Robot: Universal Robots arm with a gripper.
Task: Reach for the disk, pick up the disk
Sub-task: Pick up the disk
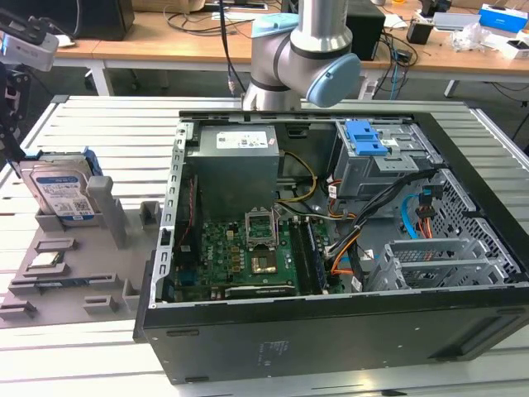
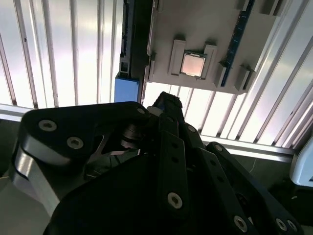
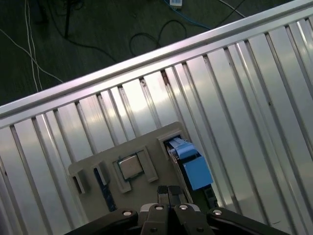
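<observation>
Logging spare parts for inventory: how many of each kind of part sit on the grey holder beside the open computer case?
Hard drive: 1
Chip: 1
Memory stick: 1
Total: 3

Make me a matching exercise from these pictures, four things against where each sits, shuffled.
1 silver rectangular hard drive with blue side rails
2 small square silver chip
3 blue plastic latch
4 green motherboard

A lying flat in a recess of the grey plastic fixture
B standing on edge in that fixture
C on the floor of the open black computer case
D atop the grey metal drive cage

Pairs: 1-B, 2-A, 3-D, 4-C
</observation>
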